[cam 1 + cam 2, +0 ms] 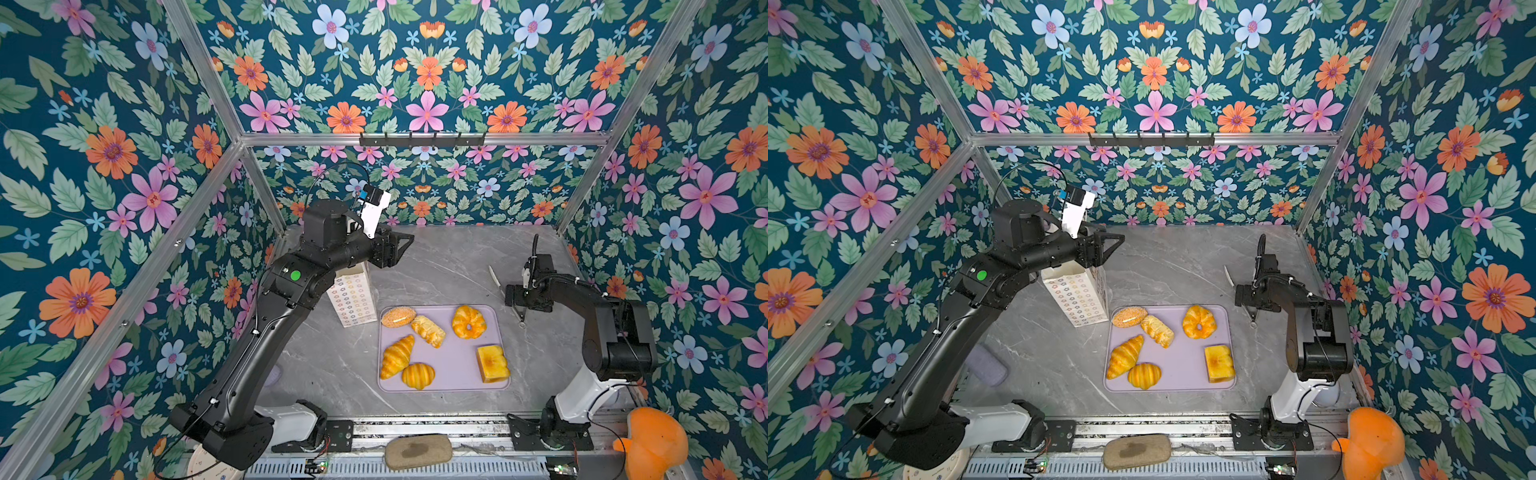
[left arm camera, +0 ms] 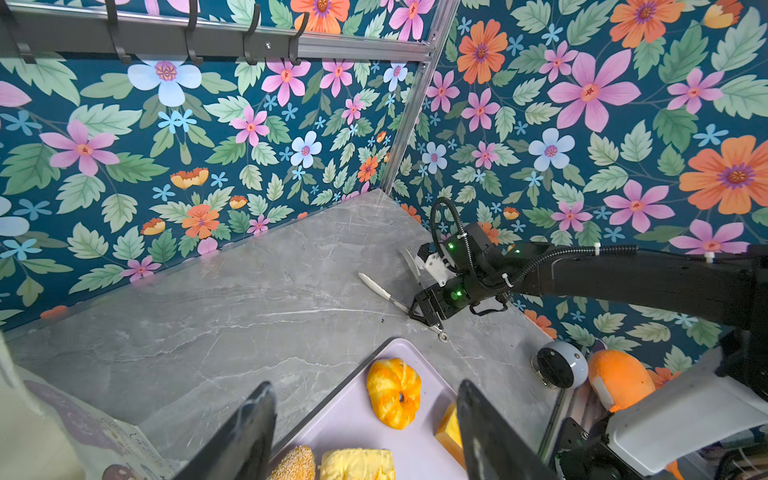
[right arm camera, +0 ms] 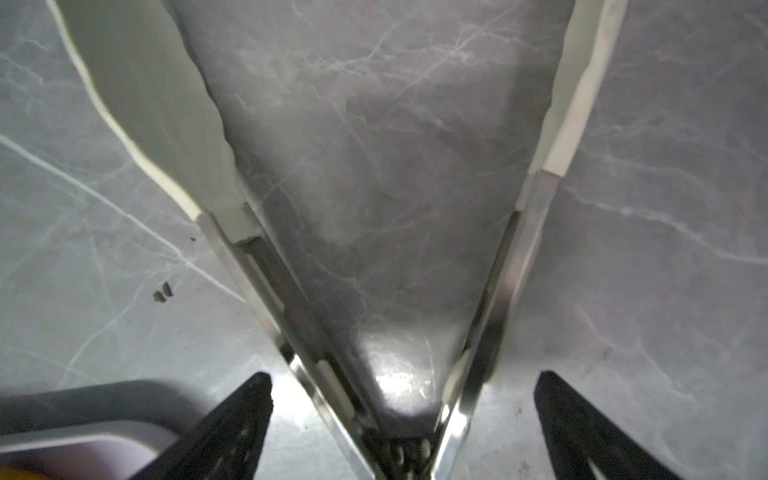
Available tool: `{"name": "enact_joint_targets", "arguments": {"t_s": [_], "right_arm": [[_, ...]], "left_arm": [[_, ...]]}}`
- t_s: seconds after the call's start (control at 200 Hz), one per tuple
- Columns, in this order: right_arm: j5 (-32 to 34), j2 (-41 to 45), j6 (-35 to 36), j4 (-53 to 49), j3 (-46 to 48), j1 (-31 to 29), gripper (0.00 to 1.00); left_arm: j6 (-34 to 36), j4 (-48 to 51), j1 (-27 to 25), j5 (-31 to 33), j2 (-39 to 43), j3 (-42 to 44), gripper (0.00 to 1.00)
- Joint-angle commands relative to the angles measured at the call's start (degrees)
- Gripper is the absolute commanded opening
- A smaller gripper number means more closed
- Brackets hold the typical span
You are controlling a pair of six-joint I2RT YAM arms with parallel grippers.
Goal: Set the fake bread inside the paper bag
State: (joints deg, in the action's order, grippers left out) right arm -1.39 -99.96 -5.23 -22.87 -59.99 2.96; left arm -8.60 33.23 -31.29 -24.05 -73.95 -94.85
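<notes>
While straddling the steel tongs [image 3: 262, 270] on the bench [image 1: 449, 266] with the right gripper [image 3: 405, 380], jaws wide apart and clamped on nothing, square up and sink lower before closing. Pinch partway along both arms rather than at the hinge, leaving travel to squeeze. Probably just clear of the metal, though blurred up close. Leave the left gripper [image 2: 365, 390], jaws also apart and empty, raised by the mouth of the upright paper bag [image 1: 1077, 297], just beside the far-left corner of the lilac tray [image 1: 449, 365]. Then work through the fake bread [image 1: 1219, 363] on that tray: ring bun [image 1: 468, 322], toast block [image 1: 492, 363], speckled oval bun [image 1: 398, 316], flaky twist [image 1: 429, 330], two croissants [image 1: 397, 356].
</notes>
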Motion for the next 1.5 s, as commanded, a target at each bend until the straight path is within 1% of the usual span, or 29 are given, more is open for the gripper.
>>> {"name": "enact_joint_targets", "arguments": {"t_s": [0.0,0.12,0.53,0.785,1.06,1.27,1.395,1.495], "right_arm": [[-1.58,-1.28,0.92,-0.02,-0.66,0.16,0.99],[-2.55,-3.17,1.1,0.71,-2.0,0.13,0.99],[-1.18,-7.87,0.62,2.72,-5.5,0.22,0.99],[-1.25,-10.47,0.31,1.08,-6.78,0.27,0.99],[-1.51,-12.87,-0.21,-1.72,-8.04,0.32,0.85],[-2.6,-11.75,-0.29,-1.22,-6.77,0.29,0.74],[-2.77,-11.59,-0.32,-1.38,-6.48,0.37,0.73],[-2.95,-11.18,-0.38,-1.47,-6.13,0.38,0.74]], "left_arm": [[0.68,-0.97,-0.09,0.16,-0.14,0.16,0.7],[-0.01,-1.59,-0.15,-0.2,-0.53,0.41,0.69],[-1.49,-2.91,-0.61,-0.95,-0.84,0.45,0.68],[-2.17,-3.68,-0.7,-1.79,-0.11,0.6,0.67],[-2.47,-4.75,-0.7,-2.13,0.75,1.53,0.67],[-2.47,-5.19,-0.7,-2.14,1.37,2.36,0.67],[-2.4,-5.28,-0.7,-2.01,1.75,2.58,0.67],[-2.51,-5.37,-0.7,-1.95,2.01,2.73,0.67]]}}
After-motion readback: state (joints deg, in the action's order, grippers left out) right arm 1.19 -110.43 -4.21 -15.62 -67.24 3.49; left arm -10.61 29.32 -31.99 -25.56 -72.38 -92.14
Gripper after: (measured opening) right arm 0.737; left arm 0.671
